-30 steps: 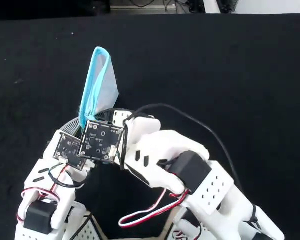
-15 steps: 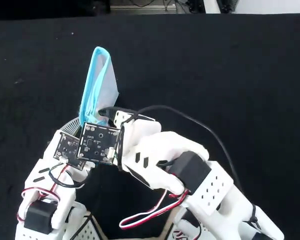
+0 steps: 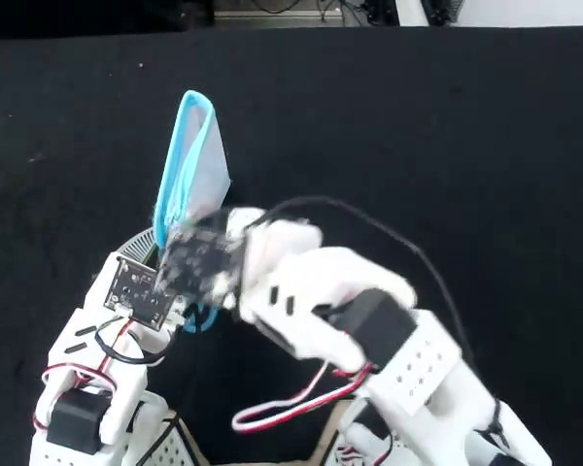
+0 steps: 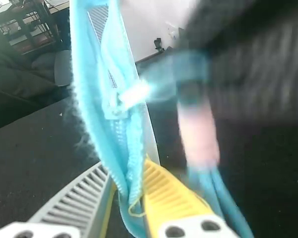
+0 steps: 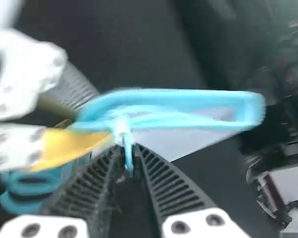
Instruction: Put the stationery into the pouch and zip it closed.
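Note:
The light blue pouch (image 3: 189, 160) is held on edge above the black table. My left gripper (image 4: 128, 174) is shut on the pouch's (image 4: 92, 84) zipper edge, which is pinched between a grey finger and a yellow finger (image 4: 161, 191). My right gripper (image 5: 128, 153) is shut on the small zipper pull (image 5: 123, 133) at the pouch's (image 5: 188, 121) near end, with its dark ribbed fingers close together. In the high view the right arm (image 3: 340, 291) crosses over from the lower right and covers that end of the pouch. The left gripper (image 3: 155, 252) sits just beside it.
A light blue cord loop (image 5: 22, 193) hangs under the left gripper (image 5: 35, 144) and also shows in the high view as a cord loop (image 3: 199, 316). The black tabletop (image 3: 447, 146) lies open around the pouch, with its far edge (image 3: 301, 27) behind.
The right arm's wrist has shifted and is blurred by motion at the pouch's near end. The pouch stays upright and the left arm has not moved.

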`<action>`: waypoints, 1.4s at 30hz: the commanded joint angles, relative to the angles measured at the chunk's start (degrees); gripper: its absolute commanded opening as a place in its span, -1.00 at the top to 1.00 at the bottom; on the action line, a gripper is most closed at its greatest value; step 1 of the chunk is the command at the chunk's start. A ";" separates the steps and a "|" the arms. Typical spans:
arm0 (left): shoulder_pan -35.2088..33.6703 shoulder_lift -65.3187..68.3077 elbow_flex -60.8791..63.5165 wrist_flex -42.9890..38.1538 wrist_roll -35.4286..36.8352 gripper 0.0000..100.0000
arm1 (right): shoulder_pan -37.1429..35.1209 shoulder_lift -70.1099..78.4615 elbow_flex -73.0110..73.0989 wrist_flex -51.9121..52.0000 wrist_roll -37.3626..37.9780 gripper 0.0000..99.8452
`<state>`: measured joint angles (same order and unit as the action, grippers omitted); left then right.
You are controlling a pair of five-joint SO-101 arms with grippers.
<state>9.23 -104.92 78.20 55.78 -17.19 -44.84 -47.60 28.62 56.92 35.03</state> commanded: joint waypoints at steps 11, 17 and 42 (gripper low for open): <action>0.48 0.35 0.66 1.49 -0.62 0.94 | 8.35 0.75 -1.98 -14.42 -0.18 0.98; 0.48 0.35 0.66 1.49 -0.62 0.94 | 12.04 5.49 -2.42 -16.62 -0.18 0.98; 0.48 0.35 0.66 1.58 -0.62 0.94 | 27.96 25.63 -11.47 -42.99 -11.43 0.98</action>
<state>9.67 -104.92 77.76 55.60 -17.36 -23.03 -25.10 25.36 16.48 23.96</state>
